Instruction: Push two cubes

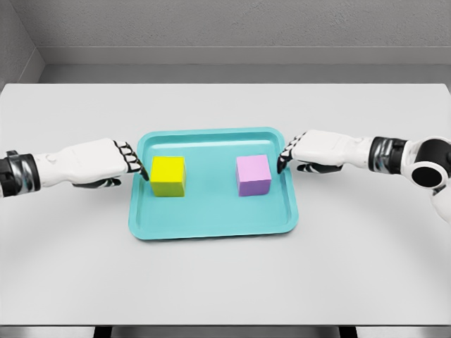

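Note:
A yellow cube (168, 176) sits on the left half of a teal tray (211, 222), and a pink cube (253, 175) sits on the right half. My left hand (134, 164) reaches in from the left, fingers extended and relaxed, its fingertips at the tray's left rim just short of the yellow cube. From the right comes my right hand (287, 156), fingers also extended, tips over the tray's right rim with a small gap to the pink cube. Neither hand holds anything.
The tray lies in the middle of a wide grey table (225, 282). A grey wall runs behind the table's far edge.

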Controlling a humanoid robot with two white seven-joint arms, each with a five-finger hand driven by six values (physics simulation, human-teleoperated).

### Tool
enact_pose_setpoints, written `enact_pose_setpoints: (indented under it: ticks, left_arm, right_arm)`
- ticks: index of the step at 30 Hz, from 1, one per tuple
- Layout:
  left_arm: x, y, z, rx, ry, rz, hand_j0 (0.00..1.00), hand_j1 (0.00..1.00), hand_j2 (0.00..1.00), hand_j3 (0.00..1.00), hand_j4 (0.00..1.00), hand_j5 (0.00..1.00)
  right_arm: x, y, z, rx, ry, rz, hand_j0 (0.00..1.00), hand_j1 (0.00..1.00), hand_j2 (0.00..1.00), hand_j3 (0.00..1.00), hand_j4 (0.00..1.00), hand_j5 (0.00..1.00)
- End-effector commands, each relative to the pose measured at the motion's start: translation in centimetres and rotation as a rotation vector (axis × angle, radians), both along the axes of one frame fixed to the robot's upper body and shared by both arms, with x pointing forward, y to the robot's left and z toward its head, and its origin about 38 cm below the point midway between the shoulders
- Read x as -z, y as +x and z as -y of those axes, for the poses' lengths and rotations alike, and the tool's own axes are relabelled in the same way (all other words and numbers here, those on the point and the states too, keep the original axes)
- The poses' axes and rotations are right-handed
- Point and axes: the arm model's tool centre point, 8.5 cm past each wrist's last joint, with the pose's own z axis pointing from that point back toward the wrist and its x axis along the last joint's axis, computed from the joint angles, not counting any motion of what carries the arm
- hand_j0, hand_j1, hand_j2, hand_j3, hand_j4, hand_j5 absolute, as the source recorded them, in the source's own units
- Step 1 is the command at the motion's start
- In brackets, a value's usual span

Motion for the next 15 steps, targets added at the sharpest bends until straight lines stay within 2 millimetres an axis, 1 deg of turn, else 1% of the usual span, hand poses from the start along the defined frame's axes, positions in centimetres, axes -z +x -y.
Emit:
enact_pose_setpoints:
  ticks: [1, 7, 9, 12, 15]
  left_arm:
    - [-0.2, -0.2, 0.6, 0.014, -0.011, 0.004, 0.68, 0.68, 0.68, 0.68, 0.68, 0.68]
    - [-0.3, -0.2, 1.0, 0.024, -0.011, 0.002, 0.68, 0.68, 0.68, 0.68, 0.68, 0.68]
    - [-0.3, -0.2, 1.3, 0.029, -0.016, 0.002, 0.68, 0.68, 0.68, 0.68, 0.68, 0.68]
    - [-0.5, -0.4, 1.7, 0.042, -0.018, 0.008, 0.68, 0.68, 0.68, 0.68, 0.68, 0.68]
    - [-0.5, -0.4, 1.7, 0.042, -0.014, 0.008, 0.68, 0.68, 0.68, 0.68, 0.68, 0.68]
  right_arm:
    - [-0.3, -0.1, -0.3, -0.008, 0.008, 0.006, 0.57, 0.57, 0.57, 0.57, 0.57, 0.57]
    - [-0.1, -0.1, -0.6, -0.013, 0.003, 0.005, 0.57, 0.57, 0.57, 0.57, 0.57, 0.57]
    - [0.1, -0.2, -1.4, -0.025, 0.008, 0.008, 0.57, 0.57, 0.57, 0.57, 0.57, 0.57]
    - [0.2, -0.2, -1.7, -0.029, 0.01, 0.007, 0.57, 0.57, 0.57, 0.57, 0.57, 0.57]
    - [0.6, -0.4, -2.3, -0.043, 0.012, -0.002, 0.57, 0.57, 0.57, 0.57, 0.57, 0.57]
